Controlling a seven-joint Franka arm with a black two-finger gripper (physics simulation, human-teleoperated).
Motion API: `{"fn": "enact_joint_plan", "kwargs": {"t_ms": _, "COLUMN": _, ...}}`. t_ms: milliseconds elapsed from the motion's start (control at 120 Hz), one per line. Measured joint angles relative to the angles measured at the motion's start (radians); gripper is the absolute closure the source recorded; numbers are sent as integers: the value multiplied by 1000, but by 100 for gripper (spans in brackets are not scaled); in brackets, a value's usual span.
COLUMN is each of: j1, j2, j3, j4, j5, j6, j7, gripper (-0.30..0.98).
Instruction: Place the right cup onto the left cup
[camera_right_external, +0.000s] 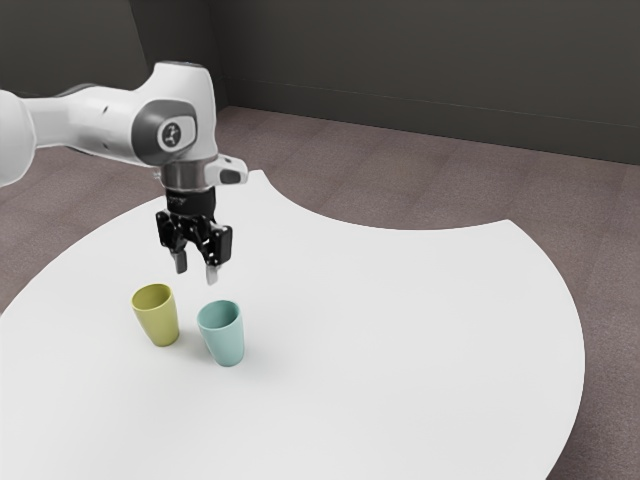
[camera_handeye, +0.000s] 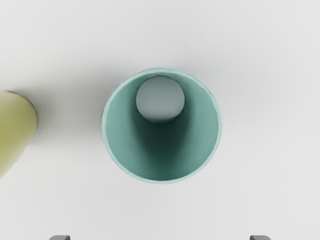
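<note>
Gripper (camera_right_external: 196, 269) wide open, empty; 2 fingers (camera_right_external: 212, 273) spread.

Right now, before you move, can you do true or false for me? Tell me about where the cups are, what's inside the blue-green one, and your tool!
1. The yellow cup and the blue-green cup stand on the white table. True.
2. The cups are stacked. False: they stand side by side, with a gap between.
3. The blue-green cup is full of juice. False: it's empty.
4. The tool is above the table. True.
5. The tool is shut. False: it's open.
</note>
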Motion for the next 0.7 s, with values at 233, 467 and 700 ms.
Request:
{"fn": "enact_joint_plan", "kwargs": {"t_ms": 233, "j1": 11, "j2": 36, "j3": 1, "j4": 3, "j5": -10, "j6": 19, "j7": 1, "gripper": 26}}
{"fn": "enact_joint_plan", "kwargs": {"t_ms": 467, "j1": 20, "j2": 83, "j3": 2, "j4": 1, "j5": -13, "j6": 70, "j7": 7, "gripper": 29}}
{"fn": "enact_joint_plan", "kwargs": {"t_ms": 700, "j1": 35, "j2": 102, "j3": 2, "j4": -8, "j5": -16, "j6": 106, "j7": 14, "gripper": 31}}
